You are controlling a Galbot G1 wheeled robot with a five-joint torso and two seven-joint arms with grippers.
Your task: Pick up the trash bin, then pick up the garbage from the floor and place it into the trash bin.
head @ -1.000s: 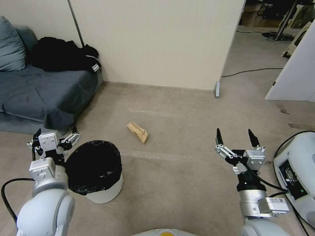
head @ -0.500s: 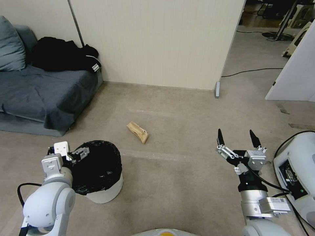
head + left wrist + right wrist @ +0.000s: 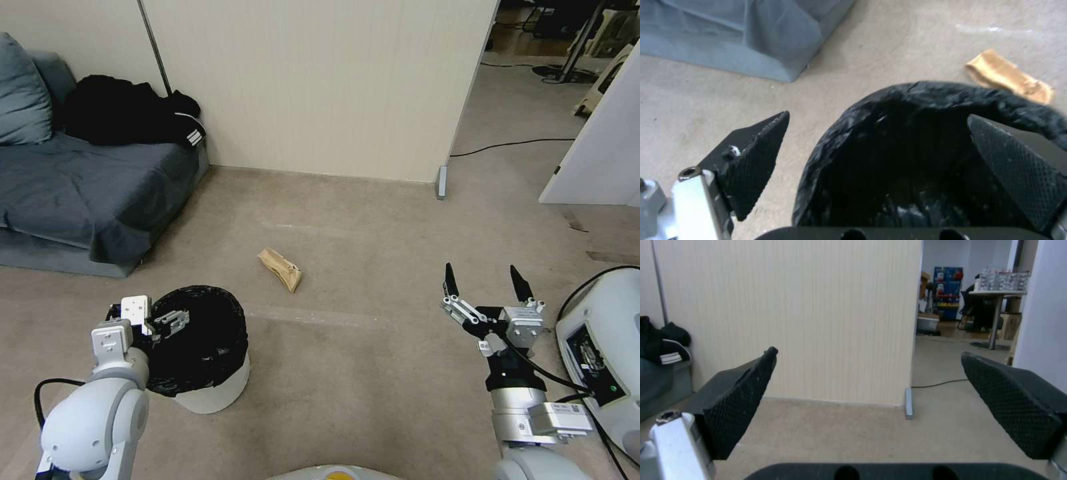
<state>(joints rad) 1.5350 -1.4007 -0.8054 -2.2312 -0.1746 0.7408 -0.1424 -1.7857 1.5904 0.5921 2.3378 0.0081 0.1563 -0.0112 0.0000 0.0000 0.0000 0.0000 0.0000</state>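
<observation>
Beige carpeted floor (image 3: 373,360) carries the trash bin (image 3: 213,393) and crumpled tan paper (image 3: 280,269)

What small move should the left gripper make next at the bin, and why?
Probably lower a little and close on the rim. The left gripper is open and straddles the near rim of the trash bin: one finger outside, the other over the black bag. The bin stands on the floor, ungripped. The right gripper waits open; the garbage lies beyond.
</observation>
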